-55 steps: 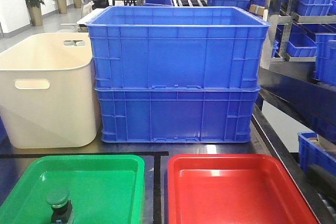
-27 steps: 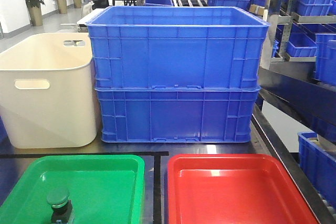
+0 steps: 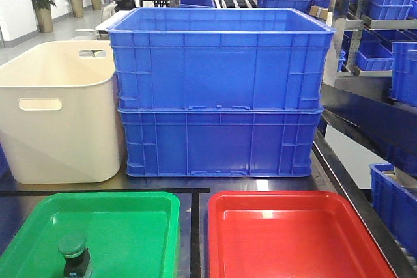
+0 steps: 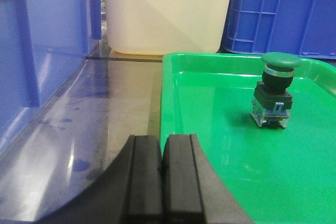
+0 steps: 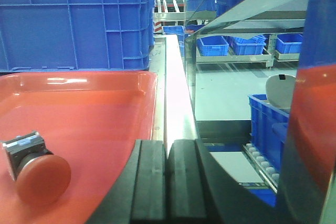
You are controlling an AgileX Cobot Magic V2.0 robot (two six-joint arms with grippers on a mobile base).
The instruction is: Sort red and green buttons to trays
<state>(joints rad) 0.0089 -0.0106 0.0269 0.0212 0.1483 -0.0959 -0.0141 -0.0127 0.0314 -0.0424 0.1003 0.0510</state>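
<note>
Left hand (image 4: 163, 174): fingers pressed together, nothing between them, hovering low over the near left rim of the green tray (image 4: 169, 129), touching nothing visible. Right hand (image 5: 168, 179): fingers likewise together and empty, near the right rim of the red tray (image 5: 147, 103). Green button (image 4: 275, 95) stands upright inside the green tray, cap up on its dark body, apart from the left hand. Red button (image 5: 34, 169) lies tipped on its side in the red tray, cap toward the camera, left of the right hand. Judgement: each colour sits in its matching tray, so both placements look complete and the hands are free. Trays lie side by side on the counter (image 4: 105, 108); beyond them, a cream tub (image 3: 55, 112) and stacked blue crates (image 3: 218, 92).
</note>
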